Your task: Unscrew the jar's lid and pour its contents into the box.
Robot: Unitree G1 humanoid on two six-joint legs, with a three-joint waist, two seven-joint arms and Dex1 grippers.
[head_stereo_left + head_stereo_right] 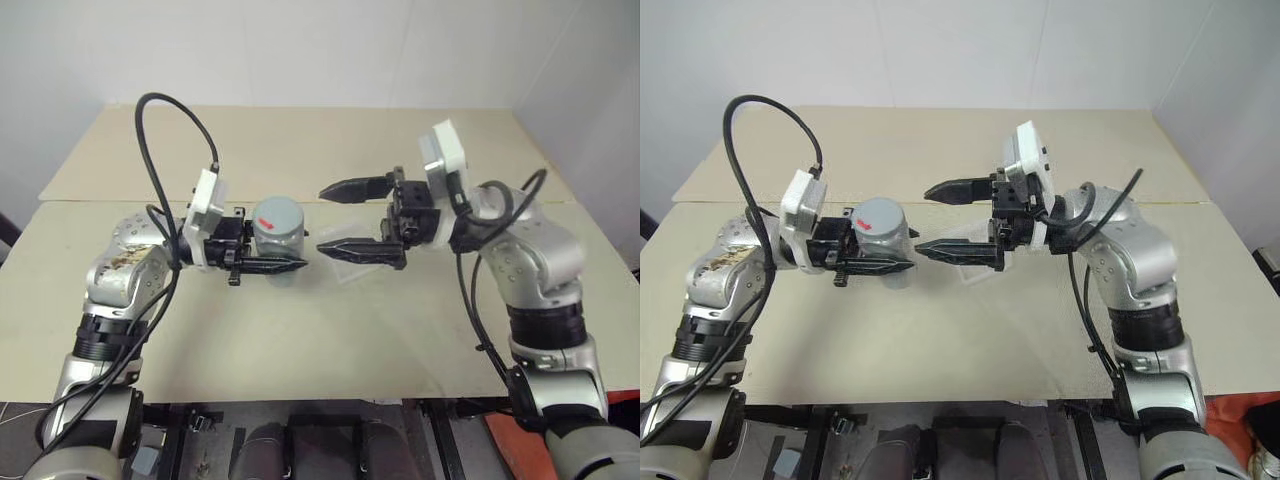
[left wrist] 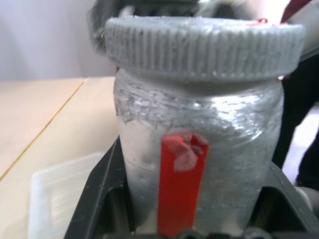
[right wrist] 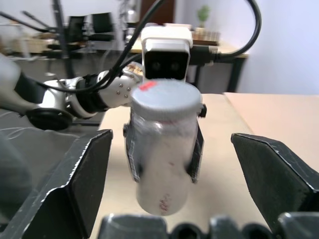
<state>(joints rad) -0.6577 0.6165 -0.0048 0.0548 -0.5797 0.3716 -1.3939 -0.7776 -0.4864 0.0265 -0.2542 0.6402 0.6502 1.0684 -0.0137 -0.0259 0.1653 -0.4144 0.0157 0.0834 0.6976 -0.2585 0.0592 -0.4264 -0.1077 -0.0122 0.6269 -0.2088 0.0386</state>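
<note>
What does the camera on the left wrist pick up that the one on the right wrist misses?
Left wrist view: the ribbed edge of the lid close up, a red strip running down the jar, and a corner of the clear box on the table.

Right wrist view: the open right gripper with the whole jar between its spread fingers, apart from both, and the lid's flat top with its red mark.

Both: the jar clamped in the shut left gripper, lid on.

We see a silvery-grey jar (image 2: 199, 164) with a red strip down its side, between black fingers (image 2: 97, 199). Its ribbed lid (image 1: 275, 217) is grey with a small red mark on top. The table (image 1: 300, 330) beneath is pale beige.
</note>
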